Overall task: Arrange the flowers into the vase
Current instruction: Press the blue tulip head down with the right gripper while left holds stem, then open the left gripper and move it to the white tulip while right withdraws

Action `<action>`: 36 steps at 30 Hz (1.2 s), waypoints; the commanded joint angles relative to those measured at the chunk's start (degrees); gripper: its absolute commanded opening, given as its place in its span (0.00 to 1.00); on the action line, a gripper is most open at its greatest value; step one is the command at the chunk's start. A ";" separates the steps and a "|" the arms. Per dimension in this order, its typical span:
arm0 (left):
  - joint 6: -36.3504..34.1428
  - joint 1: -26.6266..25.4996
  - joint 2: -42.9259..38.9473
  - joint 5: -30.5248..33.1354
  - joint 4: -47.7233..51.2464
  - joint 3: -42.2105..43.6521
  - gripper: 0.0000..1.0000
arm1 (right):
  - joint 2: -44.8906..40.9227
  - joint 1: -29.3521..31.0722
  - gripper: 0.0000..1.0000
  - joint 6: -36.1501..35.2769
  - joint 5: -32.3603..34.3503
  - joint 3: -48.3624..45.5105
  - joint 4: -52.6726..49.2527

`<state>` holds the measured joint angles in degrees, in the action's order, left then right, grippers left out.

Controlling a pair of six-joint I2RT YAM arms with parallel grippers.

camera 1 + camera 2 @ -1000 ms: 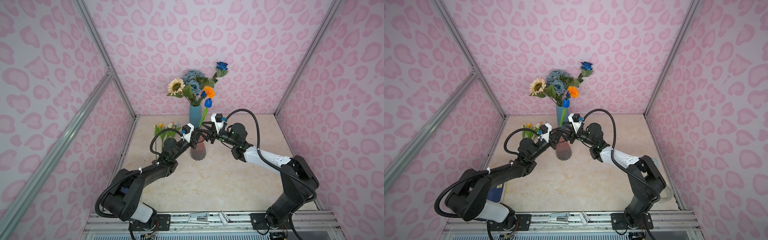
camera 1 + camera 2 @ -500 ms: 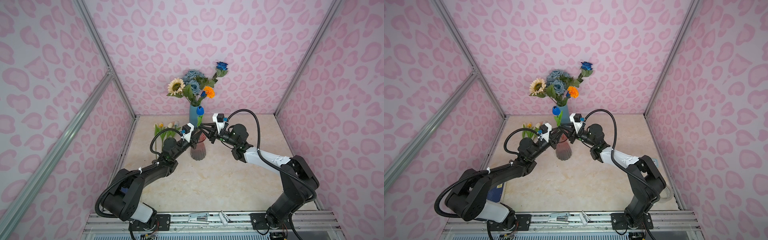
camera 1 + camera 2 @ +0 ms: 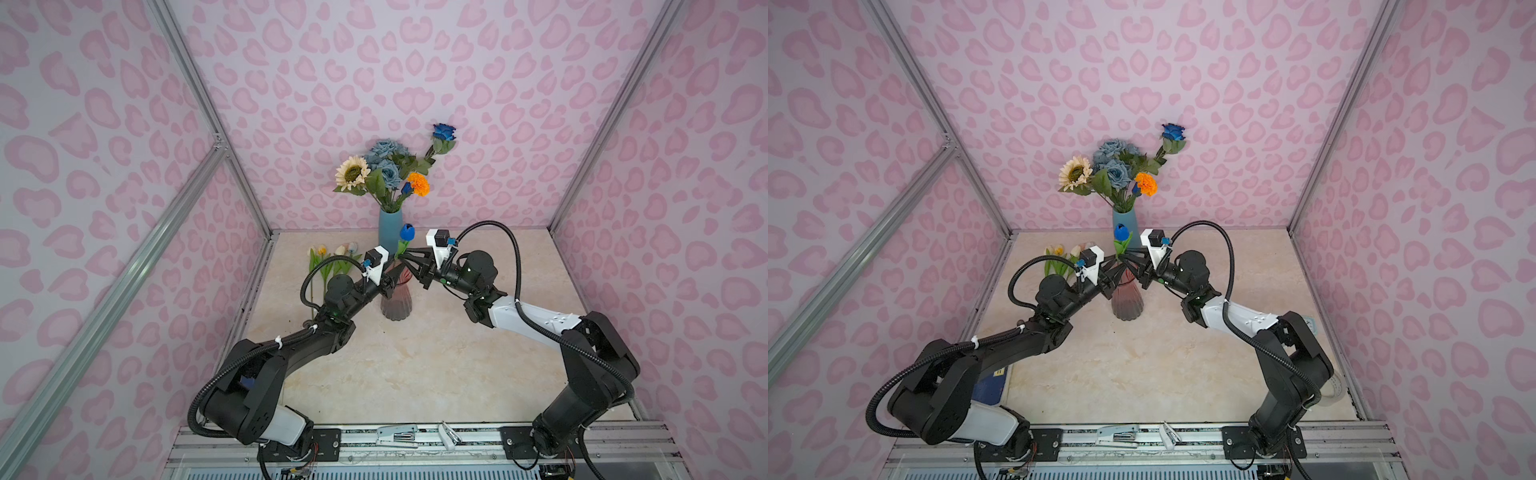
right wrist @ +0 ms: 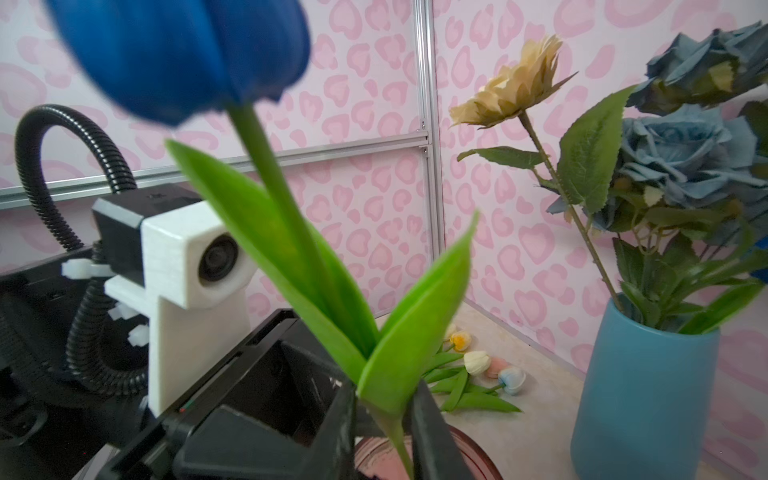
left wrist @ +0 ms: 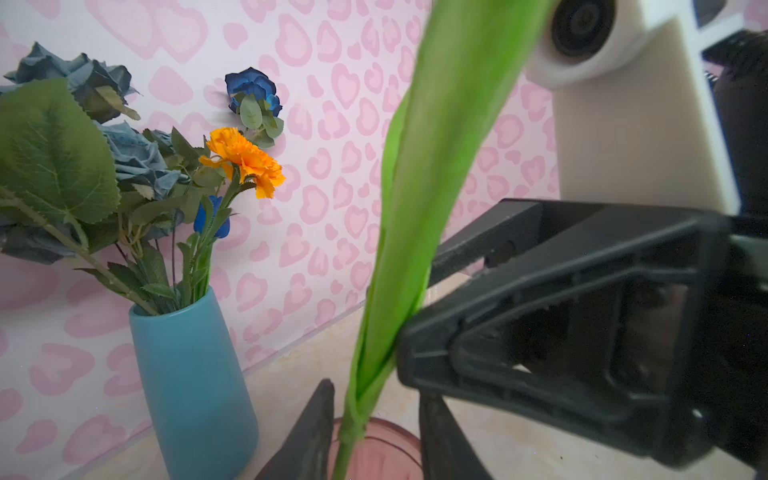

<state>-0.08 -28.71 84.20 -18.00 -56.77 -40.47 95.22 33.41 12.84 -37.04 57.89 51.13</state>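
Position of the blue tulip [image 3: 407,232]: upright over the mouth of the pink ribbed vase [image 3: 395,303], which stands mid-counter [image 3: 415,365]. The bloom is at the top and the green leaves spread below it. In the right wrist view, the stem's lower end reaches down to the vase rim. How far it goes in cannot be told.

Right tool [image 4: 384,395]: narrow, with both fingers closed on the tulip at the base of its leaves, just above the vase rim. In the left wrist view, one right-tool finger presses against the leaf and the other sits behind it.

Left tool [image 5: 376,399]: jaws parted on either side of the stem, just above the vase mouth. One finger is close to the stem and a clear gap shows on the other side. No firm grip is visible.

In both top views, the two tools meet tip to tip over the pink vase, and the bloom rises just above them.

Behind the pink vase, near the back wall, stands a blue vase [image 3: 390,232]. It holds the cream sunflower [image 3: 352,172], the dusty-blue rose bunch [image 3: 386,160], the bright blue rose [image 3: 444,132] and the orange marigold [image 3: 418,183].

The small tulips [image 3: 332,253] lie flat on the counter beyond the left arm, apart from both vases.
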 commanded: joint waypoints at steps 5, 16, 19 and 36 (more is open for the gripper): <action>-0.89 0.06 -0.93 0.07 1.44 0.34 0.45 | -0.81 0.14 0.29 -0.54 1.36 -0.95 1.03; -5.47 0.44 -7.00 2.42 8.76 0.99 0.54 | -2.90 -1.30 0.42 1.39 3.24 -3.71 4.32; -6.12 1.48 -10.81 2.21 12.70 1.35 0.70 | -4.14 -1.91 0.44 1.31 3.36 -4.82 4.17; 1.77 19.30 -23.09 8.03 24.29 2.12 0.84 | -7.33 -2.44 0.52 -0.81 3.13 -8.51 4.59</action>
<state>-2.76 -12.01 60.01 -14.85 -34.50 -37.71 88.62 30.85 12.86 -33.47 50.33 53.67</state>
